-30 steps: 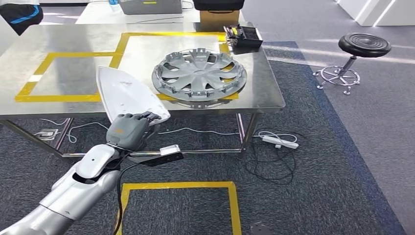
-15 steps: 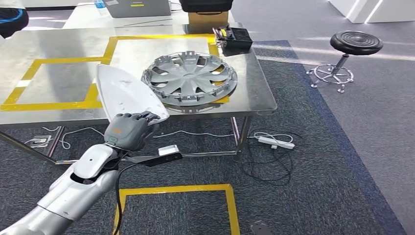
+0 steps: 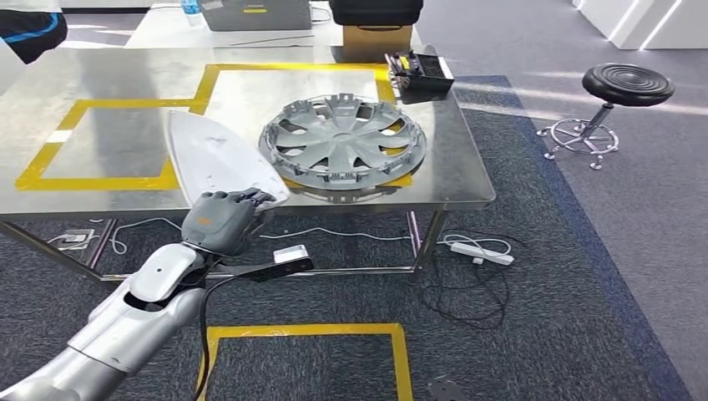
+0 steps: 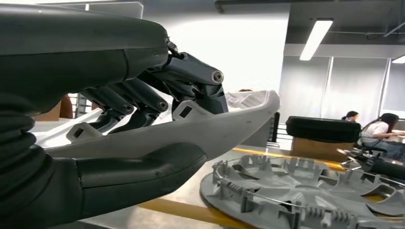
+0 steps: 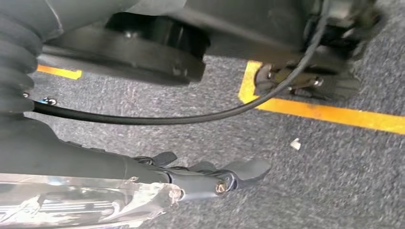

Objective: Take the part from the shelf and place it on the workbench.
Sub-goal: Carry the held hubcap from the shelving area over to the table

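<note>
The part, a white pointed panel [image 3: 213, 159], is gripped at its wide end by my left hand [image 3: 221, 221]. It juts up over the front edge of the steel workbench [image 3: 100, 142]. In the left wrist view the fingers [image 4: 143, 95] lie over the panel [image 4: 229, 124] and the thumb presses under it. The panel tip hangs above the table beside a grey hubcap [image 4: 296, 191]. That hubcap [image 3: 342, 150] lies flat inside a yellow-taped zone. My right hand [image 5: 205, 179] hangs over the carpet with its fingers stretched out. A shiny strip I cannot identify runs beside it.
A black tray of tools [image 3: 422, 67] sits at the table's far right corner, with a cardboard box [image 3: 371, 35] behind it. A black stool [image 3: 626, 83] stands to the right. A power strip and cables [image 3: 484, 251] lie under the table. Seated people [image 4: 382, 133] are far off.
The whole view has shifted, so the table now sits a little further right in the picture. My left hand keeps the same hold on the white panel.
</note>
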You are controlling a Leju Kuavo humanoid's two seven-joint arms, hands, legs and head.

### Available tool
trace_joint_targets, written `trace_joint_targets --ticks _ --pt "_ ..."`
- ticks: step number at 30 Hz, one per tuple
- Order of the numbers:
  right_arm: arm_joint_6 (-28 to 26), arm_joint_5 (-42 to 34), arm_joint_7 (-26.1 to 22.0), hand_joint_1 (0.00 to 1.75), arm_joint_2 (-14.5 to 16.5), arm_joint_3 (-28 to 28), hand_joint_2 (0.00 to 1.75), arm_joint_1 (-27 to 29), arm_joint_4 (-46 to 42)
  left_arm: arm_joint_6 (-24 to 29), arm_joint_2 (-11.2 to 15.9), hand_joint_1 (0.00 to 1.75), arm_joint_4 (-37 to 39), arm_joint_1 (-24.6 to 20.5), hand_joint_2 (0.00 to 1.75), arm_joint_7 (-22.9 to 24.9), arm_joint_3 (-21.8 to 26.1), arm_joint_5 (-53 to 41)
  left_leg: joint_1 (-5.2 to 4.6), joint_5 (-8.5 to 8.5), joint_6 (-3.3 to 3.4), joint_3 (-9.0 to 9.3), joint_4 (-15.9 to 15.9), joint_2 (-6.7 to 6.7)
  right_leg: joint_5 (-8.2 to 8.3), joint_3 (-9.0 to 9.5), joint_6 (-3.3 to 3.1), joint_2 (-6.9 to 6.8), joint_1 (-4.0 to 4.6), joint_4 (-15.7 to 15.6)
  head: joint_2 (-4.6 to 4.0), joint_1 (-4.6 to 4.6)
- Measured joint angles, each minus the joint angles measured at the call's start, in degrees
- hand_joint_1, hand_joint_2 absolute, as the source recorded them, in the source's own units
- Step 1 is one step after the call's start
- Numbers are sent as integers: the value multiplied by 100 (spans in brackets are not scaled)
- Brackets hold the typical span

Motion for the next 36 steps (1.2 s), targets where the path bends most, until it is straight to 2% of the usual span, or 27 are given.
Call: trace_joint_targets --ticks 3,5,6,8,9,10,11,12,13,14,15,17,19,20,22,24,25,26,27,28,29,30,31,34,36 --pt "2 -1 3 0 1 0 175 12 1 2 -2 175 -3 -7 175 0 0 -2 5 -15 -99 6 -38 0 -48 60 -74 12 13 -135 1 -18" --pt "-1 -2 2 0 1 -1 175 16 0 3 -2 175 -7 -17 175 0 2 -5 11 -121 -159 -49 109 9 -58 112 -141 15 -7 -186 0 -36" --pt "-1 -2 1 0 1 -1 175 10 0 3 -1 175 -9 -22 175 0 4 -7 12 -243 -182 -165 345 13 -67 145 -169 12 -21 -208 1 -48" --pt "0 -2 1 0 1 -1 175 4 0 2 1 175 -9 -14 175 0 5 -8 12 -535 -213 -583 1091 16 -101 185 -205 7 -23 -213 0 -63" --pt "1 -2 1 0 1 -1 175 6 0 2 1 175 -9 -1 175 0 4 -8 15 -602 -225 -787 1403 16 -119 203 -213 6 -23 -213 0 -63" --pt "1 -2 1 0 1 -1 175 10 0 2 1 175 -9 10 175 0 4 -8 16 -557 -231 -916 1548 17 -139 226 -215 9 -25 -212 0 -64" --pt "1 -2 1 0 1 -1 175 13 0 2 1 175 -9 16 175 0 4 -8 17 -397 -232 -937 1476 17 -161 255 -210 15 -29 -212 0 -65" --pt "2 -2 1 0 1 -1 175 15 0 2 1 175 -9 17 175 0 5 -7 19 -156 -230 -851 1205 19 -185 292 -197 23 -35 -212 0 -65" --pt "2 -2 1 0 1 -1 175 16 0 2 2 175 -9 16 175 0 7 -7 23 103 -229 -706 828 29 -215 330 -175 31 -37 -211 0 -68" --pt "3 -3 0 0 1 -1 175 14 0 2 2 175 -9 11 175 0 8 -6 26 266 -224 -545 451 36 -251 353 -144 40 -26 -196 0 -81" --pt "3 -5 0 0 1 -1 175 11 0 2 1 175 -10 9 175 0 7 -6 28 348 -199 -431 183 39 -281 364 -115 44 -11 -191 0 -85" --pt "4 -10 -1 0 1 -1 175 7 0 2 4 175 -14 14 175 0 4 -6 20 303 -122 -349 -12 34 -322 363 -61 45 17 -192 0 -78" --pt "5 -13 -2 0 1 -1 175 10 0 2 8 175 -19 21 175 0 7 -6 28 277 -33 -338 -9 28 -362 364 -11 31 11 -183 0 -53" --pt "5 -13 -3 0 1 -1 175 10 0 2 9 175 -20 20 175 0 8 -7 36 265 6 -318 -12 27 -429 322 17 20 8 -72 0 -38" --pt "5 -14 -4 0 1 -1 175 7 0 2 7 175 -21 17 175 0 8 -7 41 236 69 -275 -16 26 -692 36 62 2 3 510 0 -7" --pt "7 -22 -10 0 1 -2 175 3 0 2 8 175 -20 24 175 0 4 -8 29 200 96 -243 -15 26 -942 -411 76 -1 1 1268 0 7" --pt "7 -25 -16 0 1 -2 175 -2 0 2 9 175 -20 29 175 0 3 -10 22 177 100 -219 -14 25 -935 -557 73 -2 2 1457 0 8" --pt "8 -25 -19 0 1 -3 175 -6 0 2 9 175 -20 32 175 0 3 -12 17 149 98 -182 -14 22 -806 -590 60 -2 2 1418 0 9" --pt "8 -22 -22 0 1 -3 175 -8 0 2 8 175 -21 34 175 0 3 -15 14 116 91 -131 -14 18 -578 -504 41 -2 5 1153 0 9" --pt "8 -18 -19 0 1 -3 175 -6 0 2 6 175 -21 34 175 0 3 -17 13 78 78 -73 -14 14 -312 -342 16 -2 7 749 0 10" --pt "8 -15 -17 0 1 -3 175 2 1 2 5 175 -22 31 175 0 3 -18 3 41 57 -26 -12 9 -131 -162 -2 -1 15 369 0 13" --pt "8 -14 -17 0 2 -3 175 6 1 2 5 175 -22 27 175 0 3 -20 -4 13 33 4 -9 4 -31 -18 -17 -1 22 77 1 12" --pt "8 -10 -15 0 3 -3 175 9 2 2 7 175 -22 24 175 0 4 -21 -10 -4 4 17 -13 1 -14 60 -32 2 30 -76 1 9" --pt "7 -3 -5 0 8 -3 175 30 2 2 9 175 -28 19 175 0 5 -24 -2 -24 -98 34 -52 1 -65 109 -106 14 36 -168 0 -2" --pt "4 -2 -2 0 9 -3 175 37 2 3 10 175 -37 14 175 0 8 -25 1 -162 -157 -65 171 8 -71 165 -167 10 11 -222 0 -23"
